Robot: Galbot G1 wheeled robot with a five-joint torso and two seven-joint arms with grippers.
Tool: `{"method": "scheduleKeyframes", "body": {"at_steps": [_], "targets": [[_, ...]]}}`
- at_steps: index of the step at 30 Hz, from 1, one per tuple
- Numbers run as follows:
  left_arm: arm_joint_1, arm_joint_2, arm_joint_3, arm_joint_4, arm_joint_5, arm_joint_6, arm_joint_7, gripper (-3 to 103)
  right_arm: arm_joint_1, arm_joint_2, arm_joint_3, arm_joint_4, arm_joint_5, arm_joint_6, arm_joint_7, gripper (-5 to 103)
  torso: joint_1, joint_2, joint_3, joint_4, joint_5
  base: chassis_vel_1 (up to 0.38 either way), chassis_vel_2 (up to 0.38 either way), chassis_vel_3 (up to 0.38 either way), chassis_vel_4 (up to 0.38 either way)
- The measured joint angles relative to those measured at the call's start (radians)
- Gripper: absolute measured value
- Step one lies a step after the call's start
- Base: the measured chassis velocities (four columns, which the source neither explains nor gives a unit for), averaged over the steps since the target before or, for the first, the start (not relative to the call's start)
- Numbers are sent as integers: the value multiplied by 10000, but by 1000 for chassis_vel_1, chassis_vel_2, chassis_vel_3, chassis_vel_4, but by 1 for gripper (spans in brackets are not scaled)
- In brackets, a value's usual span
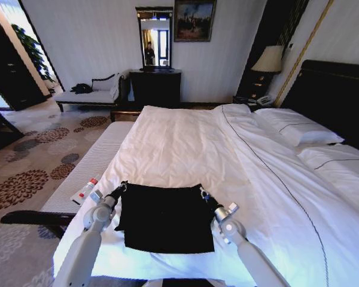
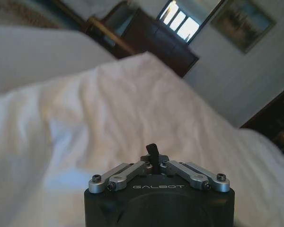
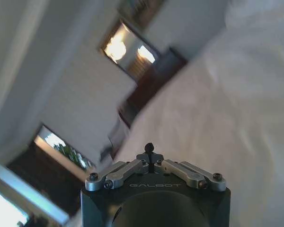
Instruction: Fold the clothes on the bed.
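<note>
Left gripper (image 1: 123, 186) fingers clenched on T-shirt (image 1: 164, 218) corner | right gripper (image 1: 202, 192) likewise

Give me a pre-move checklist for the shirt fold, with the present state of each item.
1. Left gripper at the black T-shirt's far left corner: ok.
2. Right gripper at the far right corner: ok.
3. Both grippers shut on fabric: the left wrist view shows a dark scrap pinched between the fingers, the right wrist view shows the same: ok.
4. Shirt held up by its two far corners, near the foot of the bed: ok.
5. Duvet ahead of the shirt free of objects: ok.
6. White tube with red cap off the shirt, on the bench to the left: ok.
</note>
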Motion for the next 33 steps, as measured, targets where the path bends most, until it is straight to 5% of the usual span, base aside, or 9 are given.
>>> {"method": "scheduleKeyframes", "body": {"at_steps": [13,22,29,33], "targets": [[1410,182,-1636,-4006,-1715,-176,-55,2,-1218,-695,1163,3386,517,1068,-699,0,-1,2,-2,-2,0,0,0,0,0],[2494,494,-2834,-5948,-2799,-113,-344,2,-2155,-803,2006,5524,323,1256,-70,0,-1,2,-2,-2,-2,0,0,0,0],[3342,555,-3736,-7698,-3714,69,-807,2,-3061,-1093,3120,7548,-172,1217,2071,0,-1,2,-1,-2,1,0,0,0,0],[3826,562,-4365,-7960,-4889,393,-1620,2,-3354,-1318,3497,8621,-895,254,5298,0,-5,3,-3,-3,-1,0,0,0,0]]}}
